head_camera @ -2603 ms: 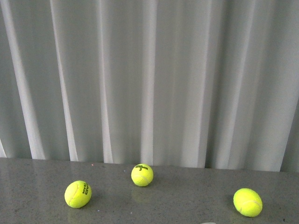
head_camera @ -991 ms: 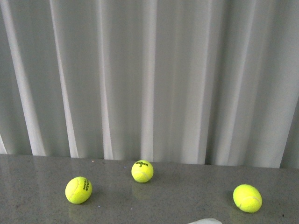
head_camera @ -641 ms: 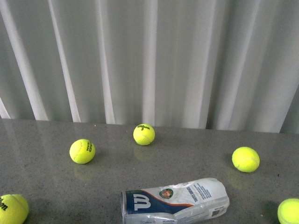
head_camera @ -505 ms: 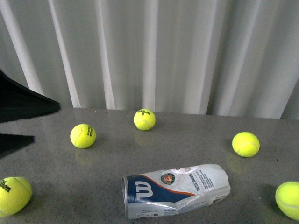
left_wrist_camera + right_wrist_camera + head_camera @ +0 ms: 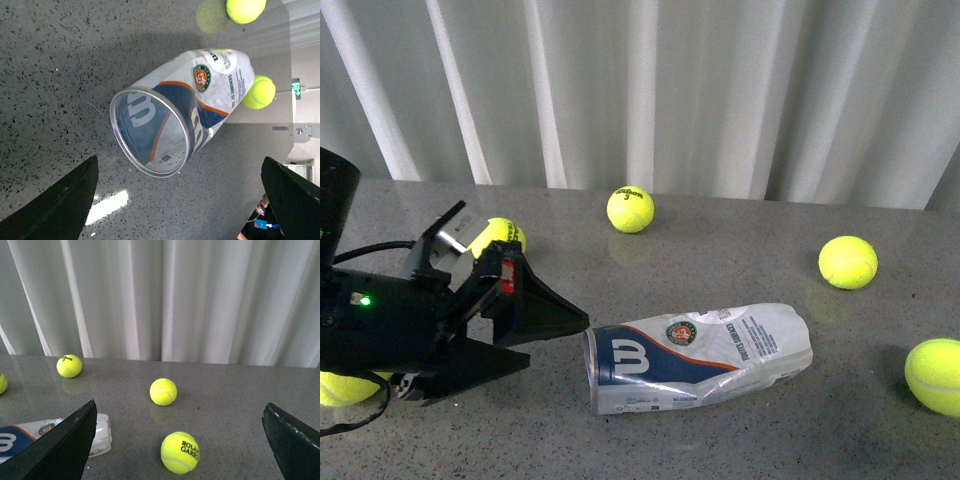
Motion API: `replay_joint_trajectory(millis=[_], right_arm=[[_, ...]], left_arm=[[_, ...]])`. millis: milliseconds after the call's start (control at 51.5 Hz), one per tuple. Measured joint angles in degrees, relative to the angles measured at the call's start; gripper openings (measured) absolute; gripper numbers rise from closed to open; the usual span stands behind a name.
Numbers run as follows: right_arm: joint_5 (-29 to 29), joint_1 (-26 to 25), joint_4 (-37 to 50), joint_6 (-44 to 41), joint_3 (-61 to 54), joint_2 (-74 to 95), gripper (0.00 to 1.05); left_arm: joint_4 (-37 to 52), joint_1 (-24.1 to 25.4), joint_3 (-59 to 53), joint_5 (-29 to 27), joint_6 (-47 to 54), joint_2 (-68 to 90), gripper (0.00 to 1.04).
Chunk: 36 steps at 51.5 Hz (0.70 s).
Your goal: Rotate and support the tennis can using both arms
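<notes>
The tennis can (image 5: 700, 355) lies on its side on the grey speckled table (image 5: 720, 440), toward the near middle of the front view. Its open, silver-rimmed end points to 9 o'clock and its closed end to 3 o'clock. The blue part of the label with the white W sits at the open end, and the clear plastic looks crumpled toward the closed end.

The left arm (image 5: 380, 325) reaches in from 9 o'clock of the can. The left gripper (image 5: 558, 342) has its jaws spread wide and holds nothing. The tip of its upper finger is just beside the can's rim, and contact cannot be judged from the front. In the left wrist view the can (image 5: 175, 120) shows its open mouth to the camera, and the left gripper (image 5: 180, 160) has one black finger well out on either side of it.

Measured from the can in the front view, a ball (image 5: 631, 209) lies at 11 o'clock, another ball (image 5: 848, 262) at 2 o'clock, and a third ball (image 5: 935, 375) at 3 o'clock by the frame edge. Two more are partly hidden by the arm: one ball (image 5: 498, 234) at 10 o'clock and one ball (image 5: 338, 388) at 9 o'clock. A white curtain (image 5: 720, 90) hangs behind the table.

The right gripper (image 5: 179, 404) appears only in its own wrist view, jaws wide apart and empty. That view looks over loose balls, the nearest ball (image 5: 180, 452) printed ROLAND GARROS, and the can's closed end (image 5: 102, 432) shows beside one finger.
</notes>
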Motion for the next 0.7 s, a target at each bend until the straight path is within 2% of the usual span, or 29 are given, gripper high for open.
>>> replay_joint_trajectory(millis=[291, 641, 680, 699], right_arm=[[0.0, 0.0, 0.0, 0.0, 0.0, 0.0, 0.98], [0.0, 0.0, 0.0, 0.0, 0.0, 0.0, 0.98], [0.02, 0.0, 0.0, 0.0, 0.0, 0.0, 0.98], [0.02, 0.0, 0.0, 0.0, 0.0, -0.02, 0.98]], left_arm=[[3.19, -3.96, 1.86, -0.42, -2.16, 3.96, 0.98], [6.88, -7.93, 5.68, -1.07, -9.9, 9.16, 0.98], [7.87, -8.33, 5.73, -1.18, -11.02, 9.49, 0.94], [8.31, -8.59, 5.79, -1.4, -12.02, 9.68, 0.89]])
